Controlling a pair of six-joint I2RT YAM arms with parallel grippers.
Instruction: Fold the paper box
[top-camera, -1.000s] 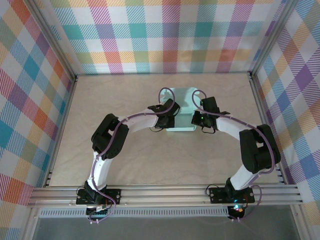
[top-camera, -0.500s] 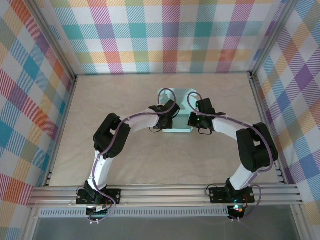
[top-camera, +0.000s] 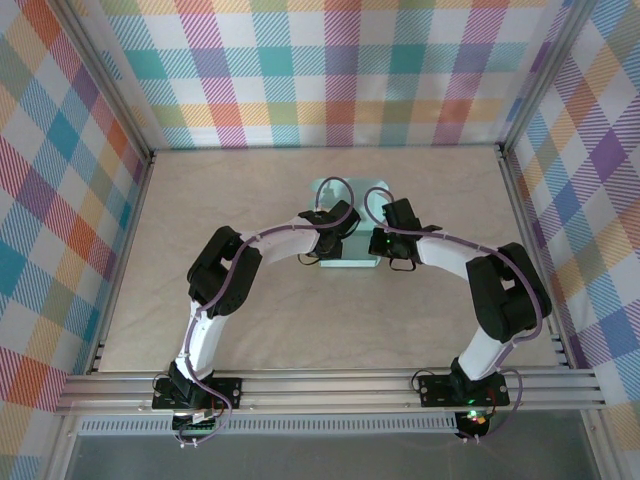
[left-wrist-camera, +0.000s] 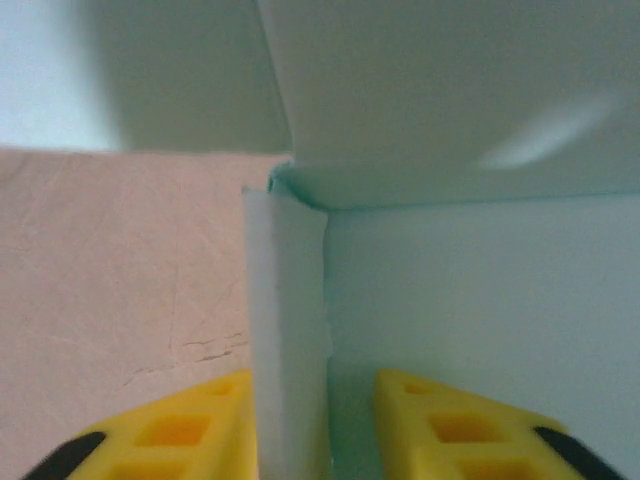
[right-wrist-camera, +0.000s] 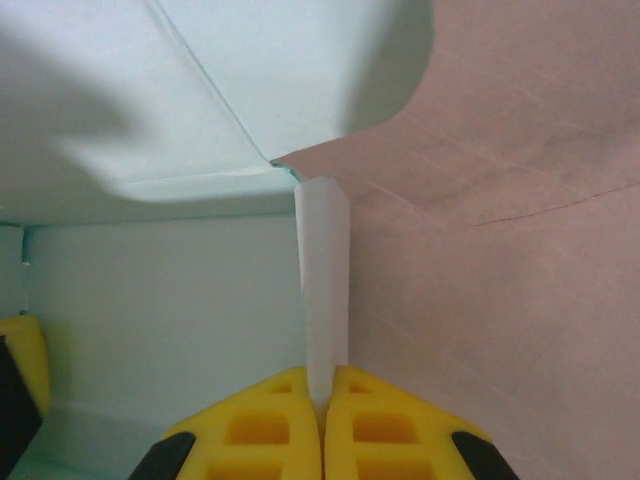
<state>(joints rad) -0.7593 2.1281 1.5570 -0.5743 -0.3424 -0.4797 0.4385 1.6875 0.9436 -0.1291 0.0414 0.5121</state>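
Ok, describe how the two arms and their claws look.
The left arm and right arm have white links, bulky black joints and a lilac cable looping along each. The left claw and right claw have yellow fingers with square pockets and black patches.

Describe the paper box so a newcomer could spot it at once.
On the beige table inside plaid walls, look past the middle. The paper box sits between the left gripper and right gripper; it alone is pale mint card.

paper box (top-camera: 349, 262) on table (top-camera: 230, 200), centre-far | left gripper (left-wrist-camera: 314, 405) astride its left wall | right gripper (right-wrist-camera: 322, 395) on its right wall
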